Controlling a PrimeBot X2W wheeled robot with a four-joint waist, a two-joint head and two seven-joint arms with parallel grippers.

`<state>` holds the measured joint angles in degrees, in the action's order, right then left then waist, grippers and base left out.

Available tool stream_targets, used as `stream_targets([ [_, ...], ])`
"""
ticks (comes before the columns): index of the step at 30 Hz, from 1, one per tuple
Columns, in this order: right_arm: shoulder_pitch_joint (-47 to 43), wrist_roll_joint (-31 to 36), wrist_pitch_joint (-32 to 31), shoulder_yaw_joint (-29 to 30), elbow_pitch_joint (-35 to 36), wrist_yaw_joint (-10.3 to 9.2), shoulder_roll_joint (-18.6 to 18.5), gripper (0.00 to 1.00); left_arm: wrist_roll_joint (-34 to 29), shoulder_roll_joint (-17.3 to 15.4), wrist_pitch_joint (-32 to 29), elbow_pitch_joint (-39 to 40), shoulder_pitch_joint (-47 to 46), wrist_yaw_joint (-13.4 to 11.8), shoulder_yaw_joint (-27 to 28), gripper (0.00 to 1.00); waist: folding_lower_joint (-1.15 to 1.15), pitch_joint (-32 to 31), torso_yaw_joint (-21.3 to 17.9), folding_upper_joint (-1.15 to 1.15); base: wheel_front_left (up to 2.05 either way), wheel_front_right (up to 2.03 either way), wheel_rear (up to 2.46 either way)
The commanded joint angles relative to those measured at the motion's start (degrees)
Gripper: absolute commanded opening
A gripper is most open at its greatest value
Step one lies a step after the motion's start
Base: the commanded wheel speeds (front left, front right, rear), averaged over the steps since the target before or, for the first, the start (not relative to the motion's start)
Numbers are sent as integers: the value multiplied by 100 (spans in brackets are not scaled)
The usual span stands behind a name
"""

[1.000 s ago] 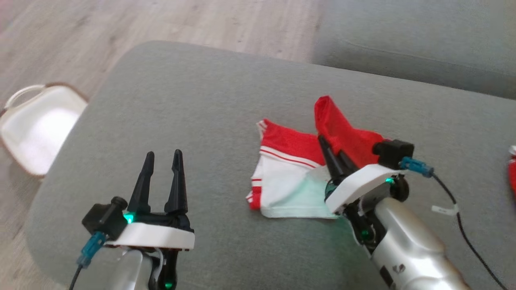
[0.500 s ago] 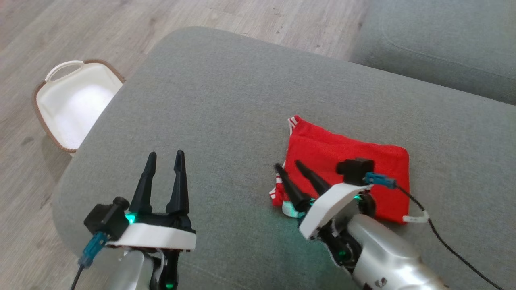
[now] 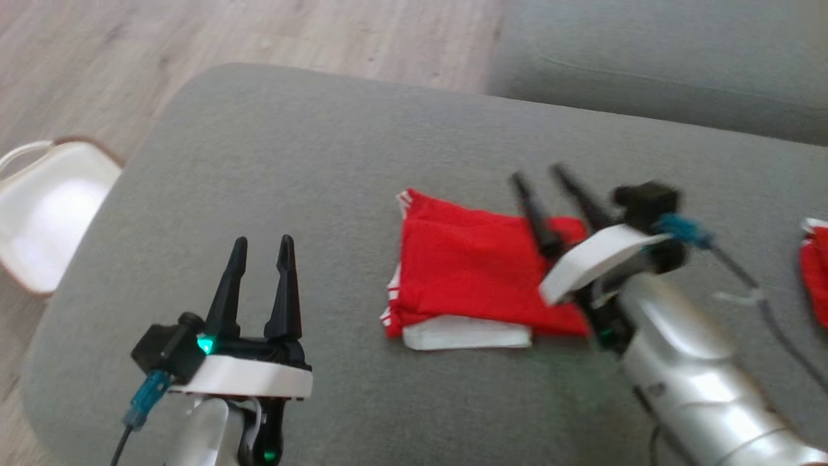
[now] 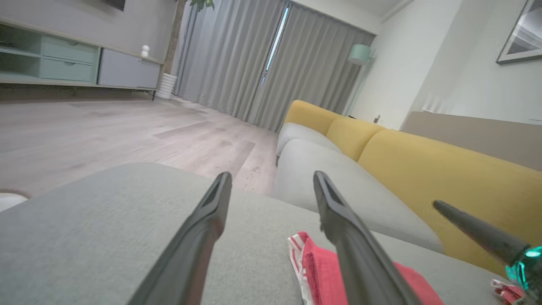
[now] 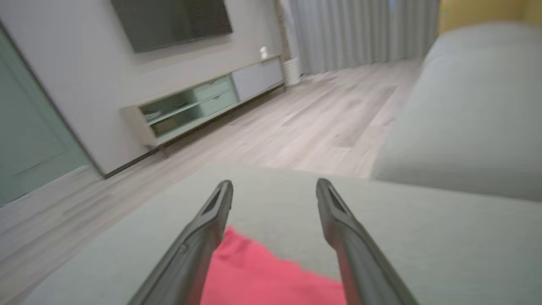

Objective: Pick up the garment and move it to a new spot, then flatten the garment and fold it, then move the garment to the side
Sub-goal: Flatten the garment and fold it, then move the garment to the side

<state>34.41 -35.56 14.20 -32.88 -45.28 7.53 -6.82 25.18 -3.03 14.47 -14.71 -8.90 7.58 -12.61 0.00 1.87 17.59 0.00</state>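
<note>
Far left, off the left edge of the broad grey fabric cushion [image 3: 291, 155]: a white plastic basket with a brown rim [image 3: 45, 213], on the pale wood floor [image 3: 194, 32]. Likely the laundry source, not in play now.

Near-left part of the cushion: the left gripper [image 3: 262, 242], fingers spread, nothing between them. It hovers well apart from the cloth, parked out of the way so the other arm has room, I'd say.

Right of the cushion's centre: the red-and-white fabric garment [image 3: 472, 265], lying flat as a folded rectangle, red layer on top. A white layer peeks out along the near edge, so the halves are not quite aligned. Fold looks done; the move to the side is not.

Over the cushion just right of that: the right gripper [image 3: 537, 173], motion-blurred, above the garment's right end. Fingers apart and empty; in its wrist view the red cloth lies below the fingers, not pinched. Probably there because it has just laid that end down and let go to finish the fold.

Cushion's right edge: a second red cloth item [image 3: 816, 272], cut off, type unclear.
</note>
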Motion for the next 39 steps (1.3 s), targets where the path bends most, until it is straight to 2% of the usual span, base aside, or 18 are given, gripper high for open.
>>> stream_targets([
  [1,-89,353,77,297,328,-4,-92,100,-138,-38,52,194,-185,-13,236,100,0,-39,-273,0,0,0,0],
  [2,-207,651,78,552,498,-4,-180,100,-182,-35,52,182,-184,-13,241,100,0,-40,-333,0,0,0,0],
  [3,-207,651,78,552,498,-4,-180,100,-182,-35,52,182,-184,-13,241,100,0,-40,-333,0,0,0,0],
  [8,-1020,1765,79,1785,1408,-4,-260,100,-303,-11,52,207,-166,-15,356,100,0,-73,-662,0,0,0,0],
  [12,-1633,2367,79,2481,2004,-4,-59,100,-593,-2,52,242,-79,-33,506,100,0,-91,-864,0,0,0,0],
  [16,-2122,2704,79,2888,2468,-4,194,100,-672,8,52,272,45,-32,671,100,0,-71,-1005,0,0,0,0],
  [24,-2591,2898,79,3014,2829,-4,383,100,-599,13,52,317,217,-24,658,100,0,-7,-1047,0,0,0,0],
  [39,-2289,2820,-66,2887,2848,-4,393,100,-498,14,52,353,-38,-21,440,100,0,332,-825,0,0,0,0],
])
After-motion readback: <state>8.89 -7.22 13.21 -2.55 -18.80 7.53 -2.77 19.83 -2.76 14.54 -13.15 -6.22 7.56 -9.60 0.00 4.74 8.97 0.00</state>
